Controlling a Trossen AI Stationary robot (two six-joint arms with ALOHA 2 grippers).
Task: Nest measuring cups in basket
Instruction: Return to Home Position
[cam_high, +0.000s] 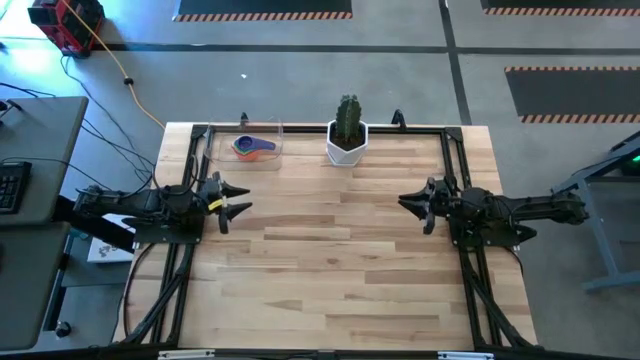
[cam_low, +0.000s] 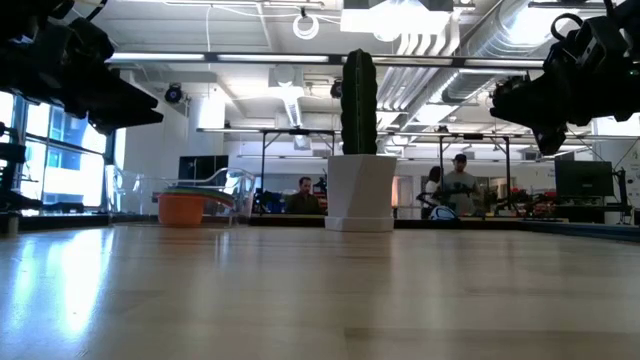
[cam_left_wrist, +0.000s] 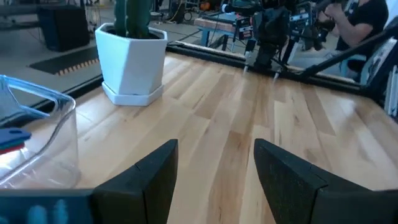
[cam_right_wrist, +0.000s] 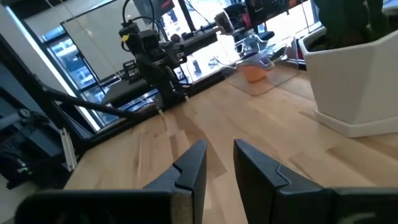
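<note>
The clear basket (cam_high: 222, 152) stands at the table's far left, and shows in the left wrist view (cam_left_wrist: 57, 127) too. Nested measuring cups (cam_high: 252, 147) sit inside it on its floor. An orange cup (cam_low: 182, 208) (cam_right_wrist: 254, 73) and blue parts (cam_left_wrist: 12, 138) show; bits of other colours show too. My left gripper (cam_high: 243, 199) (cam_left_wrist: 216, 163) hovers open at the table's left side, nearer than the basket. My right gripper (cam_high: 403, 203) (cam_right_wrist: 220, 157) hovers at the right side, its fingers a narrow gap apart. Both point toward the table's middle and touch nothing.
A white pot with a green cactus (cam_high: 347, 142) (cam_low: 360, 190) stands at the far edge, right of the basket. A black frame (cam_high: 455, 160) runs along the table's edges. People sit at desks in the room behind. Bare wood lies between the grippers.
</note>
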